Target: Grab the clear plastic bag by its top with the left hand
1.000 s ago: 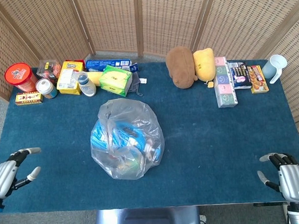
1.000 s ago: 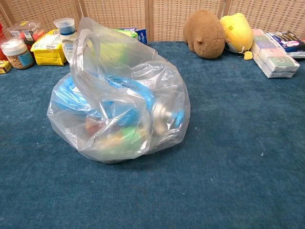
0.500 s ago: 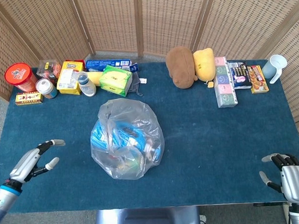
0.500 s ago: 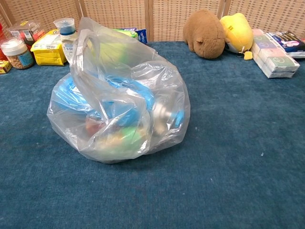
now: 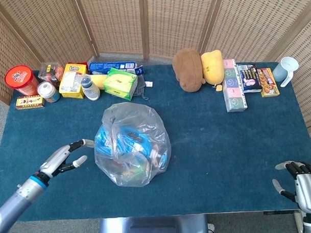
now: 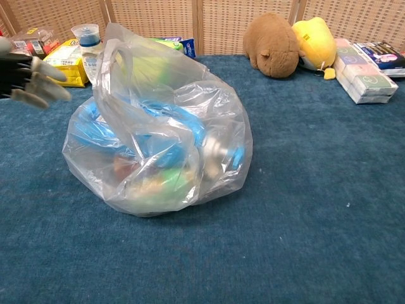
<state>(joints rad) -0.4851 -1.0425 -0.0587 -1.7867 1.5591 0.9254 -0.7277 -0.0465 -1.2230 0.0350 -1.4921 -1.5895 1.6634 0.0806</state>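
The clear plastic bag [image 5: 132,143] sits mid-table, stuffed with blue and green packets, and in the chest view the clear plastic bag [image 6: 158,139] has its loose top standing up at the upper left. My left hand [image 5: 64,158] hovers just left of the bag with fingers spread and nothing in it; the chest view shows the left hand [image 6: 28,76] blurred at the left edge, apart from the bag. My right hand [image 5: 303,185] hovers at the table's near right corner, fingers apart and empty.
Along the back edge stand a red tin [image 5: 21,80], a jar [image 5: 47,91], a yellow box [image 5: 73,80], a bottle [image 5: 89,88] and a green pack [image 5: 120,83]. Brown and yellow plush toys [image 5: 197,68], boxes [image 5: 234,88] and a cup [image 5: 286,69] sit back right.
My left hand has moved right and forward from the table's near left corner to just beside the bag, and has entered the chest view. The bag and right hand stayed put.
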